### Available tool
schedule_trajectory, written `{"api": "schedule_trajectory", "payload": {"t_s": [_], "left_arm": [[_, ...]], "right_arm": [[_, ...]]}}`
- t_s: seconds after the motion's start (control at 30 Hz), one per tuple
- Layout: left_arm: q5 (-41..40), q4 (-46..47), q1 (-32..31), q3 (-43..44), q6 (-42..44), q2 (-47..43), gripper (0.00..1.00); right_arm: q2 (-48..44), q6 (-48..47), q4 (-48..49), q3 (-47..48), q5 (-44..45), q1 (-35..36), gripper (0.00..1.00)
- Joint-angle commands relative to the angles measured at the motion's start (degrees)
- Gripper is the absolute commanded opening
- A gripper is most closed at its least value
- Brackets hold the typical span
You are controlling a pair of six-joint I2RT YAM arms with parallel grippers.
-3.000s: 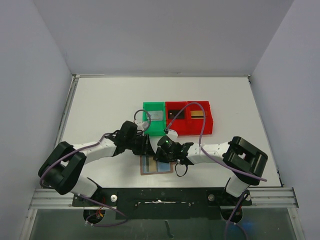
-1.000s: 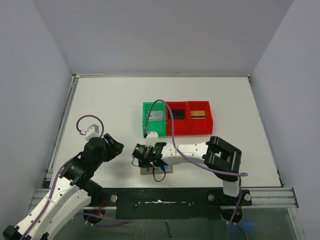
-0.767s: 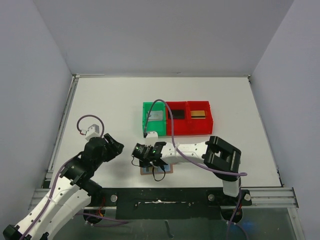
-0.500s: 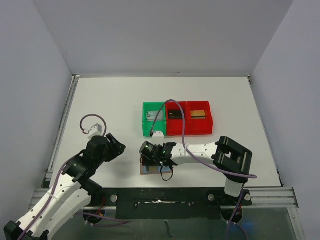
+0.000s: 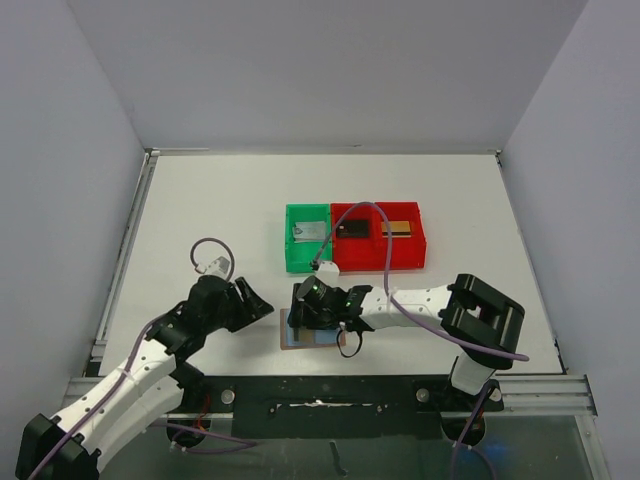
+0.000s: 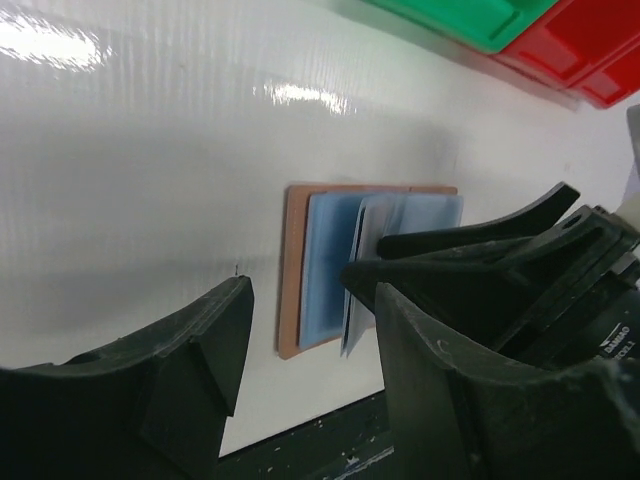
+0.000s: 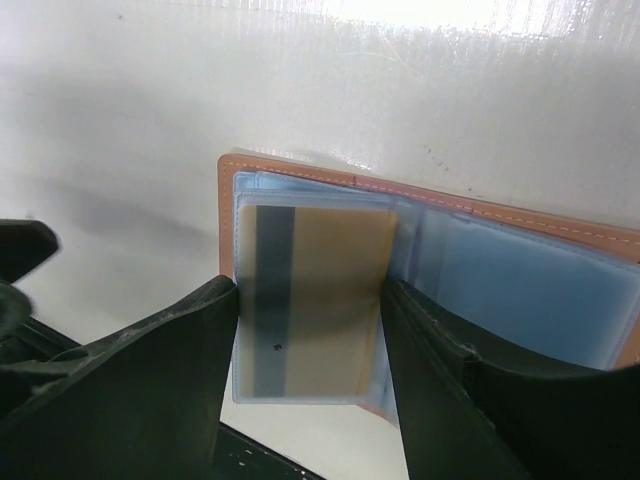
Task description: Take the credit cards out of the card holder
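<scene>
White desk [image 5: 200,200], grey walls [image 5: 320,70] on three sides. Nearest, at lower centre of the top view and just short of the black front rail [image 5: 320,385]: card holder [image 5: 305,340], lying open, brown rim around blue-grey pockets. Directly over it, right end effector [image 5: 306,316], jaws partly apart and straddling a gold-tan card [image 7: 315,300] with a dark stripe, seated in the holder's left clear pocket. Hard to tell whether the pads touch card or sleeve. Just left of the holder, left end effector [image 5: 262,308], moderately wide, holding nothing, facing the brown left edge.

Likely step in hand: drawing this card out. Done well: pin the leather rim with the left, not the pocket. Pinch the card itself, not the plastic leaf. Pull low and straight along the pocket's mouth; which side that mouth faces cannot be read here. Otherwise, probable lifting or sliding of the whole holder.

Little room toward the lower frame edge, so no dragging that way. Farther up, well apart from the holder: green bin [image 5: 307,266] with a silver-grey card [image 5: 308,232], touching a red bin [image 5: 380,263] with a black card [image 5: 352,228] and a second gold-tan card [image 5: 396,228]. Open desk at left, right and beyond the bins for a lifted carry.
</scene>
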Motion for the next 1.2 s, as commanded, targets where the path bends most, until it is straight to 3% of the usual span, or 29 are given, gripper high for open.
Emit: {"api": "schedule_trajectory", "payload": {"t_s": [0.0, 0.17, 0.33, 0.53, 0.73, 1.0, 1.17], "left_arm": [[10.16, 12.66, 0.27, -2.89, -2.19, 1.45, 0.5], [16.26, 17.57, -0.38, -5.43, -2.87, 5.99, 0.42], [16.39, 16.86, -3.25, -7.43, -2.82, 9.16, 0.36], [15.6, 28.63, -8.88, -12.34, -8.75, 8.2, 0.37], [14.09, 30.95, -9.85, -12.62, -8.81, 11.69, 0.37], [9.92, 30.16, -9.93, -12.48, -9.82, 13.05, 0.37], [5.06, 22.7, -10.02, -10.38, -9.12, 12.4, 0.37]], "right_arm": [[3.14, 1.74, 1.88, -2.76, -2.97, -0.2, 0.58], [2.92, 2.52, 4.14, -4.57, -4.54, -1.06, 0.58], [2.34, 2.81, 6.6, -6.47, -5.34, -1.69, 0.58], [2.08, 3.2, 10.21, -8.48, -7.45, -2.29, 0.57], [0.92, 3.36, 12.88, -10.39, -8.1, -2.58, 0.57], [0.63, 3.48, 14.43, -11.56, -9.4, -3.01, 0.57], [-0.45, 3.81, 16.05, -12.68, -10.06, -3.48, 0.57]]}}
